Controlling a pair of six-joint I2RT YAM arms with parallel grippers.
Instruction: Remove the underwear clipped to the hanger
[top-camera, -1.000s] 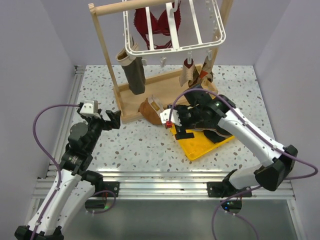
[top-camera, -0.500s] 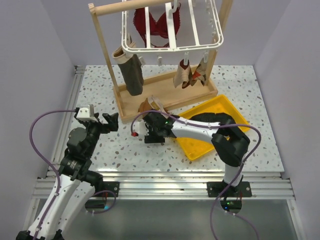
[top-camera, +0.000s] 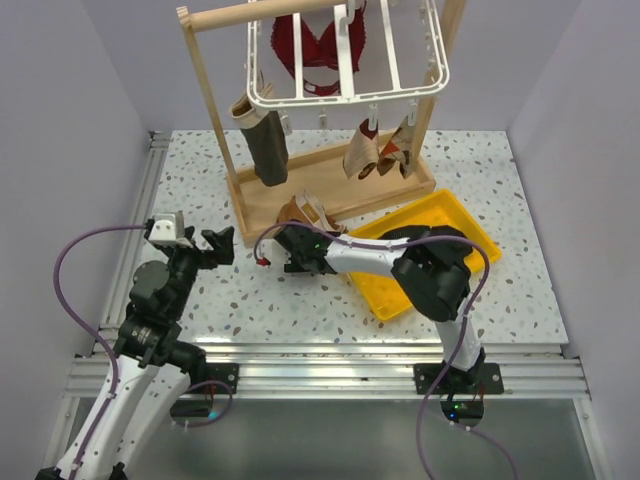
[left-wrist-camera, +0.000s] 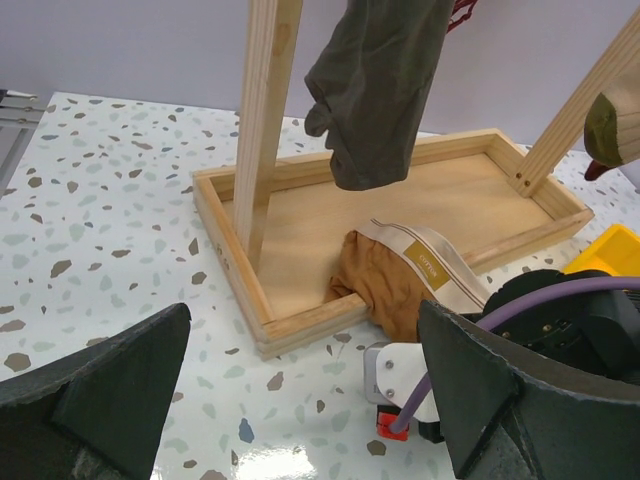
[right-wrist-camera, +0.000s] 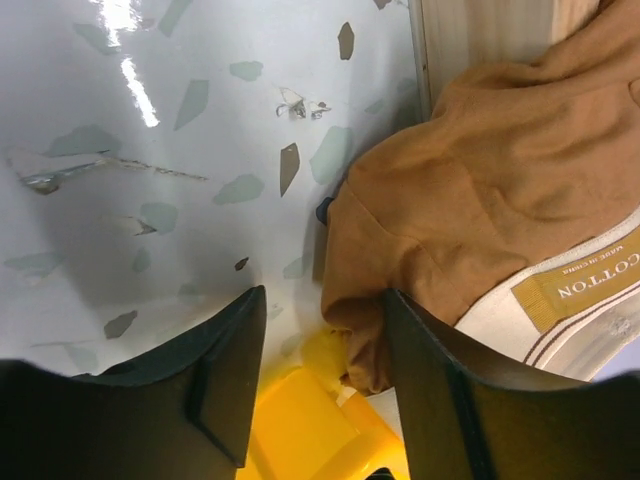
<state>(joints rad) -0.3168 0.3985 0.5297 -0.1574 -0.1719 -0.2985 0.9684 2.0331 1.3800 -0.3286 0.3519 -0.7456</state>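
The white hanger (top-camera: 350, 95) hangs from the wooden stand. A dark grey brief (top-camera: 268, 148) is clipped at its left end and also shows in the left wrist view (left-wrist-camera: 375, 90). A brown brief with a beige waistband (top-camera: 300, 212) lies over the front edge of the stand's base (left-wrist-camera: 395, 285). My right gripper (top-camera: 298, 240) is open and low at this brief's front edge; in the right wrist view (right-wrist-camera: 320, 330) the brown fabric (right-wrist-camera: 470, 190) lies by the right finger. My left gripper (top-camera: 215, 245) is open and empty, left of the stand (left-wrist-camera: 300, 400). A black brief shows in the yellow tray.
The wooden stand's base tray (top-camera: 250, 205) and left post (left-wrist-camera: 268, 120) are just ahead of my left gripper. A red bra (top-camera: 320, 45) and argyle socks (top-camera: 375, 150) hang on the hanger. A yellow tray (top-camera: 455, 225) lies at the right under my right arm.
My right arm has swung left from over the yellow tray to the brown brief at the stand's base. The hanger has swayed a little. My left arm has shifted slightly left.
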